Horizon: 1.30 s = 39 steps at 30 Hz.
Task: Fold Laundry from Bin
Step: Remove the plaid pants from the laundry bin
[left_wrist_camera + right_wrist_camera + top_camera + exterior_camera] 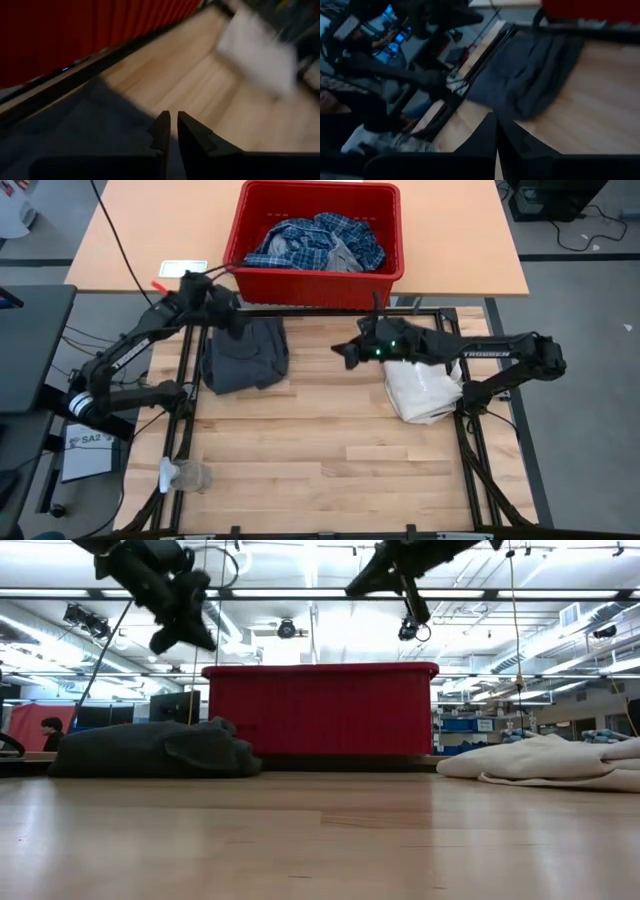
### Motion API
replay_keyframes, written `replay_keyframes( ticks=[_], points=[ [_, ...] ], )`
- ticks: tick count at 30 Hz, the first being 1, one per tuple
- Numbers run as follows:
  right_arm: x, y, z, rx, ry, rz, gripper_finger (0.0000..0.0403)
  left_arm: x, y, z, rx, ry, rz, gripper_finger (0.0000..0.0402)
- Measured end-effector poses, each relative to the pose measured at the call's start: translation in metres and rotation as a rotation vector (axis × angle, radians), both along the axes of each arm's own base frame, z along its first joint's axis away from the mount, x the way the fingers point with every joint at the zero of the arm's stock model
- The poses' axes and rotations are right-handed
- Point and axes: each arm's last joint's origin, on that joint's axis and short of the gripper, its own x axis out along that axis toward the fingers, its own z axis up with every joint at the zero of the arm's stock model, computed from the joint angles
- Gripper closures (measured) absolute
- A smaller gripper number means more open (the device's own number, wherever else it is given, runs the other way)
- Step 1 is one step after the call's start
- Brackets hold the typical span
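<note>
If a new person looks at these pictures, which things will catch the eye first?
First the bright red bin at the table's far edge, with a blue-and-white plaid shirt heaped inside. Next, a dark grey garment lies on the wood below the left gripper, and a white fabric bag lies under the right arm.

Overhead and table-level cameras share the red bin (316,275); wrist cameras look close.

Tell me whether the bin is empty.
Not empty: the red bin holds a crumpled plaid shirt and a grey piece.
</note>
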Motion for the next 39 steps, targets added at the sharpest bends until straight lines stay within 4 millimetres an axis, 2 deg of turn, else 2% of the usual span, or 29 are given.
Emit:
replay_keyframes(
  ticks=[5, 11, 14, 17, 21, 25, 30, 39],
  points=[
    [-0.007, -0.017, 0.036, -0.06, 0.045, -0.065, 0.0389, 0.011, -0.006, 0.015, 0.019, -0.162, -0.064, 0.0363],
    [-0.015, -0.028, 0.065, -0.147, 0.055, -0.105, 0.0388, 0.025, -0.009, 0.031, 0.215, -0.267, -0.163, 0.0351],
    [-0.016, -0.029, 0.075, -0.226, 0.046, -0.091, 0.0378, 0.028, -0.007, 0.042, 0.259, -0.363, -0.152, 0.0323],
    [-0.016, -0.032, 0.076, -0.285, 0.053, -0.085, 0.0362, 0.029, -0.006, 0.05, 0.296, -0.438, -0.14, 0.0283],
    [-0.019, -0.041, 0.077, -0.336, 0.071, -0.088, 0.0329, 0.033, -0.001, 0.053, 0.286, -0.493, -0.125, 0.0231],
    [-0.023, -0.057, 0.08, -0.392, 0.056, -0.087, 0.0285, 0.039, 0.01, 0.049, 0.289, -0.506, -0.11, 0.0203],
    [-0.037, -0.091, 0.086, -0.381, -0.017, -0.111, 0.0222, 0.055, 0.034, 0.039, 0.232, -0.517, -0.069, 0.0198],
    [-0.083, -0.153, 0.088, -0.335, -0.069, -0.093, 0.0141, 0.096, 0.083, 0.069, 0.309, -0.503, -0.055, 0.0198]
  ],
)
